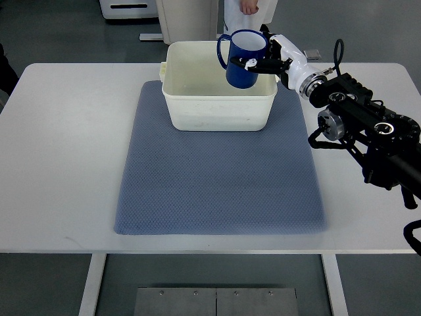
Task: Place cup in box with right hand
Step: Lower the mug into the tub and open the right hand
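Note:
A blue cup (241, 58) with a white inside and a handle on its left hangs upright over the far right part of the cream box (197, 115). My right hand (266, 60) is shut on the cup's right side and holds it just above the box's rim. The right arm (358, 125) comes in from the right edge. The box stands at the far end of the blue-grey mat (217, 178). The box's floor looks bare. My left arm is out of view.
The white table (66, 151) carries the mat and box. A person in white (248, 10) stands behind the table's far edge, one hand showing. A white cabinet base (128, 9) is at the back left.

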{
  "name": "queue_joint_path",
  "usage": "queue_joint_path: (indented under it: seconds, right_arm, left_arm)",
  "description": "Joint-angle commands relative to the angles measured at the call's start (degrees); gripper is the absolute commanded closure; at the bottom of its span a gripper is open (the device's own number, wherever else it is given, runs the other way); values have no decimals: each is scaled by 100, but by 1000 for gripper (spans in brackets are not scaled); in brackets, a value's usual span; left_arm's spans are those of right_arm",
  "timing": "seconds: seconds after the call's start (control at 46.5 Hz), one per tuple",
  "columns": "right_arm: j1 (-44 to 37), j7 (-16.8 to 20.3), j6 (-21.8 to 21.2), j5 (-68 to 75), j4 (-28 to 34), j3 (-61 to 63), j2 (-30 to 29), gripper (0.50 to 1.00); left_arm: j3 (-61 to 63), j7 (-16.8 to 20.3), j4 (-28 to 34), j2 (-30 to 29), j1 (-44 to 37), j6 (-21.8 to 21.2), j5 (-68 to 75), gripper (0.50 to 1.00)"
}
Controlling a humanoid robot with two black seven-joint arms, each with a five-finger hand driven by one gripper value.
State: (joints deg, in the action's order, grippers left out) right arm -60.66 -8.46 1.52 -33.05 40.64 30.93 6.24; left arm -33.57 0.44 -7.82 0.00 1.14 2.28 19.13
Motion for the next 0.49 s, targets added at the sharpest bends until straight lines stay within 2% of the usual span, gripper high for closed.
queue_joint_path:
  seconds: [0.0,0.215,0.322,0.473]
  right_arm:
    - [-7,-7,-3,0,14,0,0,699]
    - [-7,-7,-3,0,23,9,-8,565]
    - [-7,-7,-3,0,23,9,-9,526]
    - [-16,-15,-3,0,31,9,-9,513]
  left_arm:
    - [0,0,0,0,0,0,-6,500]
    - [0,0,0,0,0,0,3,500]
    - [0,0,0,0,0,0,3,500]
    - [0,0,0,0,0,0,3,500]
